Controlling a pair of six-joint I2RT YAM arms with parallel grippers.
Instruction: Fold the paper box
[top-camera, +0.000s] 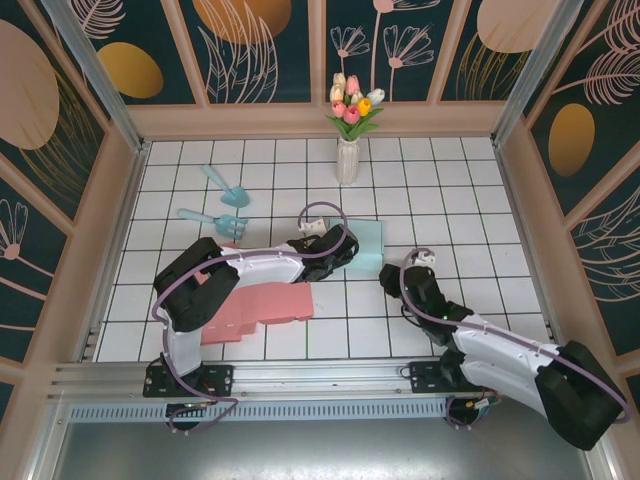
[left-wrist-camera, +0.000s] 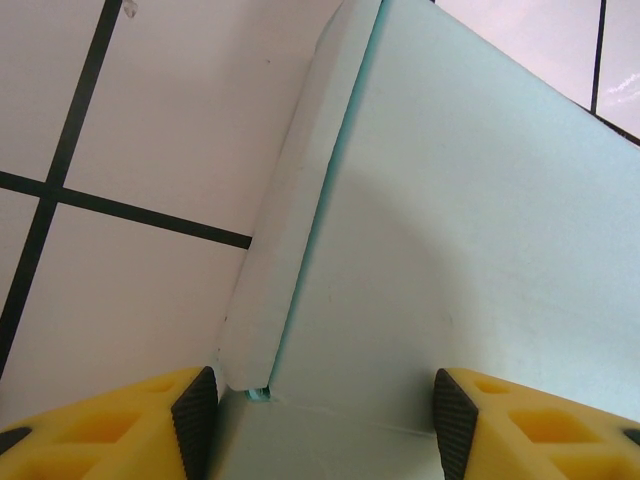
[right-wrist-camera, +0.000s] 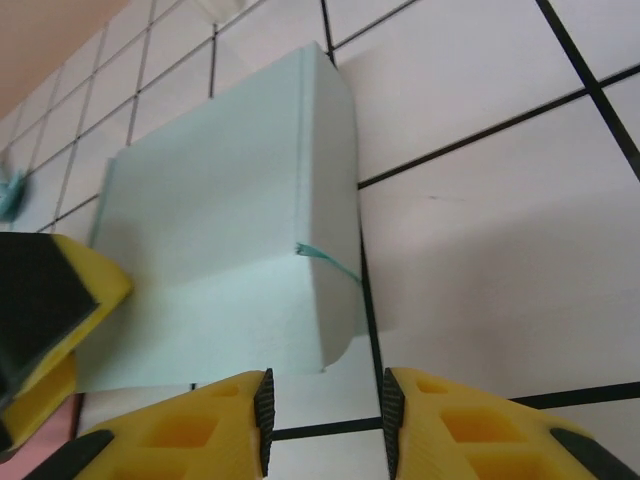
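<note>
2 arms reach inward; L gripper (left-wrist-camera: 317, 410) jaws wide, R gripper (right-wrist-camera: 325, 410) jaws narrow.

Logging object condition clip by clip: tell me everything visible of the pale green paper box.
The paper box is pale mint, matte card, partly folded: a raised box shape with side walls, a lid panel over the top and a broad front flap sloping down. It lies flat on the white tiled table, in front of the vase. The left gripper straddles one edge, fingers open; contact is unclear.
</note>
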